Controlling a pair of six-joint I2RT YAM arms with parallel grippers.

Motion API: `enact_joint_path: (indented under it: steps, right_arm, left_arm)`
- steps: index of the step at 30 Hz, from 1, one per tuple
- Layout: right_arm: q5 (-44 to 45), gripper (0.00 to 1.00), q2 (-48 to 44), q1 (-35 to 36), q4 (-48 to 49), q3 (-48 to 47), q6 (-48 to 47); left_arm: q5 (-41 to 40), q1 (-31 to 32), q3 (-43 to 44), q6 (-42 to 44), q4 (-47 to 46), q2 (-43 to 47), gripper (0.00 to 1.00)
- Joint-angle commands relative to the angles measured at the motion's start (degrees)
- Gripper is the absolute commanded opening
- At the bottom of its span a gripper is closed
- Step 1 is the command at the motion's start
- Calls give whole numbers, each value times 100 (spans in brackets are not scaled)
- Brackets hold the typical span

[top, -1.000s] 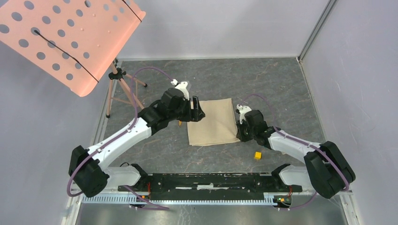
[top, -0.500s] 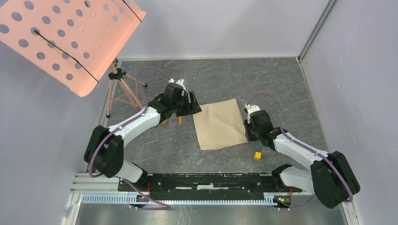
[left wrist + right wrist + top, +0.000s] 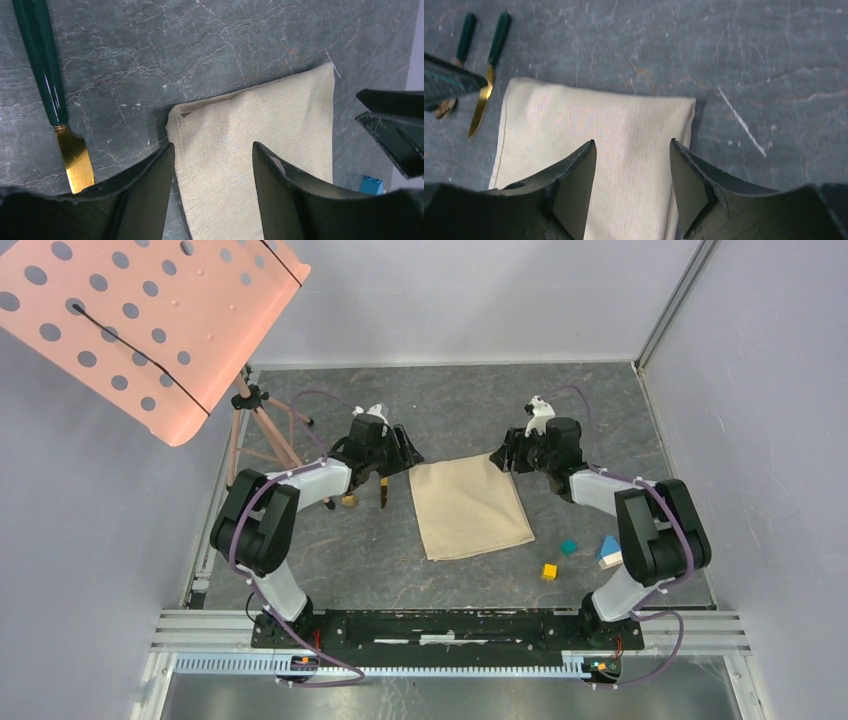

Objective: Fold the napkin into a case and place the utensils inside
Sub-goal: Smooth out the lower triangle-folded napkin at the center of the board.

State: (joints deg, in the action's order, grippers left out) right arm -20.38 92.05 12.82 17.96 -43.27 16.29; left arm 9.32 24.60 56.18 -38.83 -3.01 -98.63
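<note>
- Closest to the arm bases, a yellow cube (image 3: 549,571) sits on the grey table (image 3: 400,570), just off the near-right corner of the napkin (image 3: 470,506). A teal cube (image 3: 568,547) and a blue block (image 3: 609,548) lie a little further right.
- The napkin lies flat mid-table between the 2 arms, a folded tan rectangle set slightly askew.
- Left of it, and clear of the cloth, the knife (image 3: 52,100) lies with its gold blade pointing toward the bases. The spoon (image 3: 465,32) is just beside it on the outer side.
- The left gripper (image 3: 212,150) is over the napkin's far-left corner. Its jaws are spread wide and hold nothing, with only the cloth below. I cannot tell if the tips touch the cloth.
- The right gripper (image 3: 632,145) is over the far-right corner, jaws likewise apart and holding nothing.
- Farthest back on the left, a tripod (image 3: 255,430) carries a tilted pink perforated panel (image 3: 140,320).
</note>
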Motion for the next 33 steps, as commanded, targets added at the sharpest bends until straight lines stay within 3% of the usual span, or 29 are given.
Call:
enact_joint_path:
  steps: [1, 6, 12, 19, 26, 33]
  right_arm:
    - [-272, 61, 461, -135, 1101, -401, 376]
    - [-410, 45, 819, -276, 974, -592, 259]
    - [-605, 46, 1194, -406, 870, -700, 243]
    - [-633, 49, 1471, -530, 673, -790, 74]
    - [-1101, 42, 1854, -682, 1089, -875, 407]
    - [-1300, 42, 2204, -706, 1140, -1112, 537]
  left_arm:
    - [-300, -29, -441, -461, -1321, 33, 64]
    - [-563, -50, -487, -310, -1336, -72, 63]
    - [-675, -61, -503, -292, -1328, -302, 63]
    - [-535, -101, -492, -345, -1417, -469, 55]
    - [-439, -147, -494, -378, -1483, -541, 51]
    - [-321, -158, -591, -452, -1607, -516, 48]
